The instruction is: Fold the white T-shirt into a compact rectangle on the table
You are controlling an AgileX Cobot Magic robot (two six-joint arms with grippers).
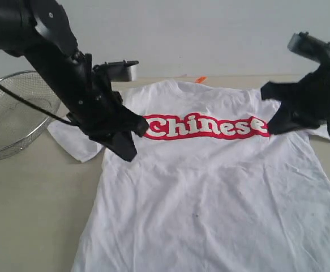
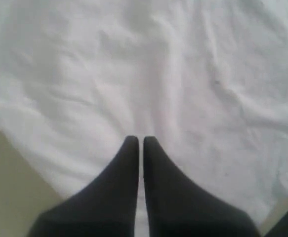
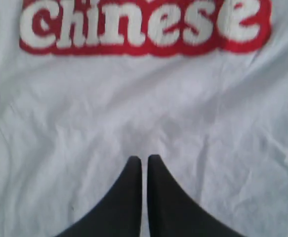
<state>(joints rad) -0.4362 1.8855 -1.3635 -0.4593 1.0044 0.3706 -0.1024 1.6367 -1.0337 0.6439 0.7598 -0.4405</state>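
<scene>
White T-shirt (image 1: 210, 187) lies spread face-up on the table (image 1: 29, 215) in our exterior view. At the left wrist, we see the left gripper (image 2: 140, 140) closed and empty over plain cloth. At the right wrist, we see the right gripper (image 3: 144, 159) closed and empty near the red lettering (image 3: 144, 24).

Bulky matte black left arm (image 1: 51, 45); thin black cable (image 1: 23, 101) trailing off it; grey boxy wrist camera block (image 1: 122, 71); right arm (image 1: 317, 90) equally black; left gripper (image 2: 140, 140), right gripper (image 3: 144, 159): smooth black fingers tapering to rounded tips
</scene>
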